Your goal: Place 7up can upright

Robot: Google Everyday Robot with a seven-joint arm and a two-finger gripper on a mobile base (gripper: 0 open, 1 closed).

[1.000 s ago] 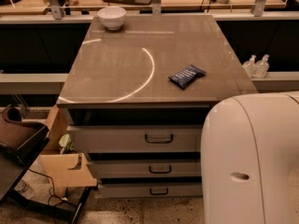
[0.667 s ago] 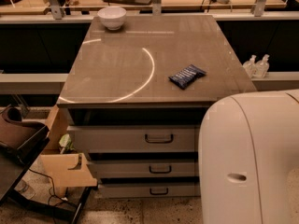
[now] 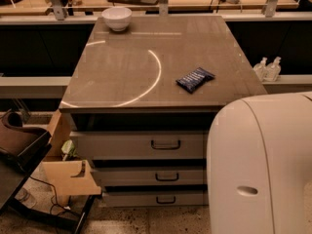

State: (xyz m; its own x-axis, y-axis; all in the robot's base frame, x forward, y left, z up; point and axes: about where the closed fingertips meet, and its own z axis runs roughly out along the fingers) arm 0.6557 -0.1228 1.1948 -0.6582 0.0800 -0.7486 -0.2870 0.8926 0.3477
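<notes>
- Three pale grey drawers (image 3: 141, 145) with dark bar handles, stacked one below another under a glossy grey-brown cabinet top (image 3: 195, 38).
- At the far left corner of that top, close to the back edge: round white ceramic bowl (image 3: 117, 18), upright.
- Right of centre and nearer the front edge: flat dark blue snack packet (image 3: 195, 79) with pale print, lying slantwise, well apart from the bowl.
- Across the left half of the top: thin bright curved light reflection (image 3: 155, 72), sweeping down towards the front left corner.
- In the lower right foreground: large smooth cream-white rounded robot casing (image 3: 263, 165), covering the cabinet's front right corner and the right ends of the drawers.
- Gripper: outside the view, so impossible to tell whether open or closed.
- 7up can: not visible anywhere in the view, neither on the cabinet top nor around it.
- On a lower ledge just right of the cabinet: two small clear plastic bottles (image 3: 268, 69), side by side.
- Low on the left, against the cabinet's side: tan cardboard box (image 3: 68, 177) with open flaps, beside a dark frame and loose cables on speckled floor.
</notes>
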